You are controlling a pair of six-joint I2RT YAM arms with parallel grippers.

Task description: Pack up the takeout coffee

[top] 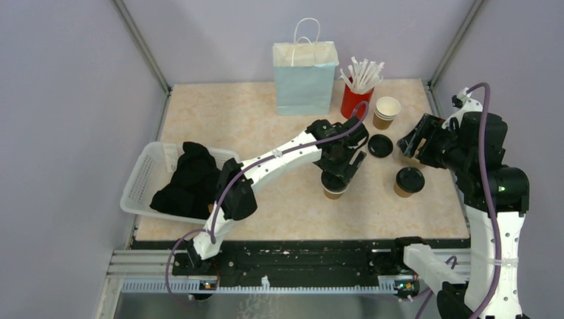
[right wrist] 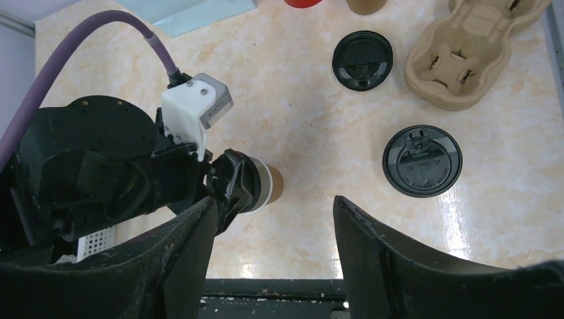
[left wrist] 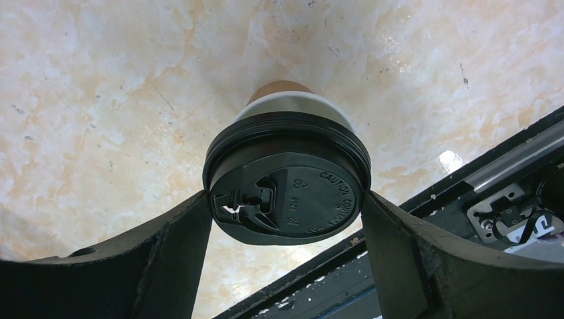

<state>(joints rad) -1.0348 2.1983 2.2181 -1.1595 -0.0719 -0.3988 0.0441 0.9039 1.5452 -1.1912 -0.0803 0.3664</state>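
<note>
A brown paper coffee cup (left wrist: 279, 93) with a black lid (left wrist: 292, 199) stands upright at the table's middle (top: 334, 191). My left gripper (left wrist: 286, 198) is opening around it, one finger against each side of the lid's rim; it also shows in the top view (top: 340, 171). I cannot tell whether the cup touches the table. A second lidded cup (top: 408, 181) stands at the right and shows from above in the right wrist view (right wrist: 422, 161). My right gripper (right wrist: 274, 199) is open and empty, held above the table near that cup (top: 414, 141). The pale blue bag (top: 305, 76) stands at the back.
A loose black lid (top: 380, 145) lies beside a stack of open paper cups (top: 386, 111) and the red cup of straws (top: 356, 101). A cardboard cup carrier (right wrist: 465, 46) lies at the right edge. A white basket (top: 143, 174) with black cloth sits at the left.
</note>
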